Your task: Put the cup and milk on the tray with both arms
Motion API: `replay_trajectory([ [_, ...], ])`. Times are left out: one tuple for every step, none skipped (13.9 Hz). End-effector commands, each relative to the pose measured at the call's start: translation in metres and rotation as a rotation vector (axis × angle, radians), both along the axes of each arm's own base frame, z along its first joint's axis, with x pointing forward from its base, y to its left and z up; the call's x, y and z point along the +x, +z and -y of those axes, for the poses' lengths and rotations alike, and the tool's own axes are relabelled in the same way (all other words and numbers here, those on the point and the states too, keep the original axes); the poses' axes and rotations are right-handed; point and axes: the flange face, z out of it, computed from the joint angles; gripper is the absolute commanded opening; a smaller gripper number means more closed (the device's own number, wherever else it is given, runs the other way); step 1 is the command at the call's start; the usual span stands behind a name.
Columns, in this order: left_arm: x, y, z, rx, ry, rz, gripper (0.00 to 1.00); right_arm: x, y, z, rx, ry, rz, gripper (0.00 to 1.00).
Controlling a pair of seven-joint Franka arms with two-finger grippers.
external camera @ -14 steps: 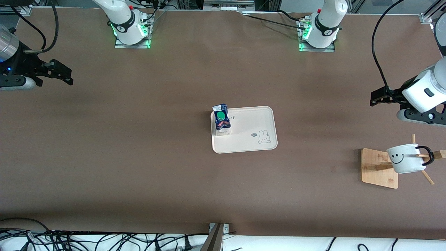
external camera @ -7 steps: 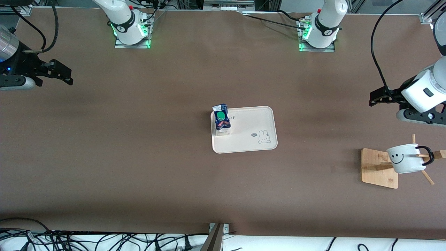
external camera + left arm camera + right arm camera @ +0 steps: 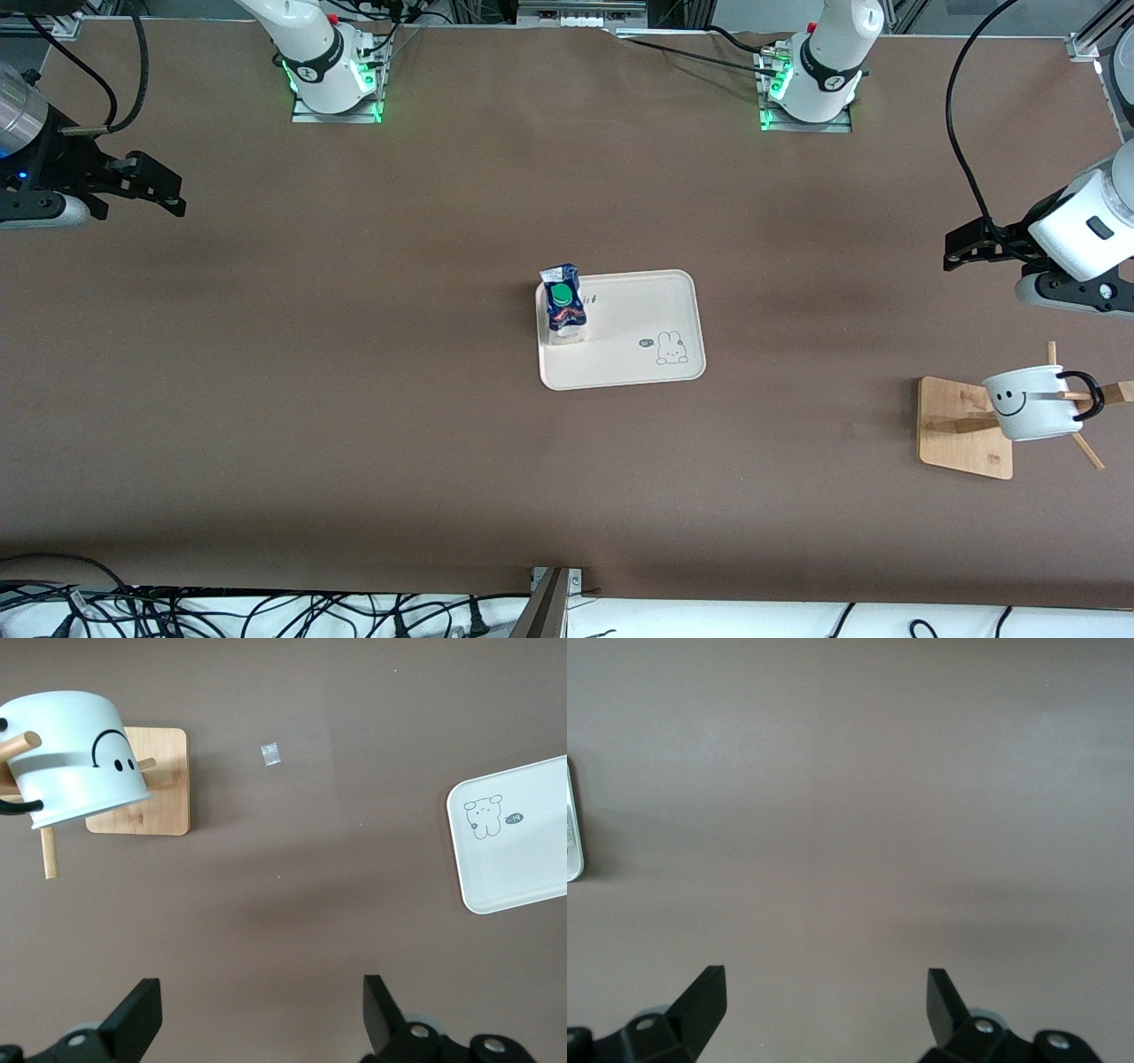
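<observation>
One high overview, two wrist cameras looking down.

The front view looks from high up across the whole counter [image 3: 354, 399] toward both arm bases. The left wrist view looks steeply down from well above the counter and shares the tray [image 3: 523, 837] and cup [image 3: 75, 757] with it. The right wrist view looks down at bare counter and a tray edge.

Bare table [image 3: 354, 399] around tray [image 3: 638, 377]; milk [image 3: 564, 306] upright at its right-arm end
</observation>
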Motion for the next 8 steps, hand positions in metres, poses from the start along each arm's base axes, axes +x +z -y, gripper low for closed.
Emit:
replay_trajectory([
  [0.0031,0.0052,0.0035,-0.007,0.003,-0.003,1.00,0.0023,0.0051,0.0027,-0.009,0.005,0.008,1.00],
  [0.0029,0.0051,0.0052,-0.007,0.000,-0.004,1.00,0.0027,0.0043,0.0027,-0.009,0.005,0.007,1.00],
  [0.0030,0.0052,0.0061,-0.008,-0.002,-0.003,1.00,0.0024,0.0052,0.0027,-0.009,0.005,0.010,1.00],
  [0.0029,0.0051,0.0052,-0.008,0.000,-0.004,1.00,0.0024,0.0052,0.0027,-0.009,0.005,0.010,1.00],
  [0.0030,0.0052,0.0053,-0.009,0.001,-0.003,1.00,0.0024,0.0053,0.0029,-0.011,0.005,0.010,1.00],
  [0.0031,0.0052,0.0046,-0.018,0.005,-0.003,1.00,0.0024,0.0053,0.0029,-0.011,0.005,0.010,1.00],
  [0.0045,0.0029,0.0043,-0.024,0.008,-0.011,1.00,0.0023,0.0051,0.0029,-0.011,0.005,0.008,1.00],
  [0.0059,0.0003,0.0069,-0.021,0.023,-0.012,1.00,0.0024,0.0053,0.0029,-0.011,0.005,0.010,1.00],
])
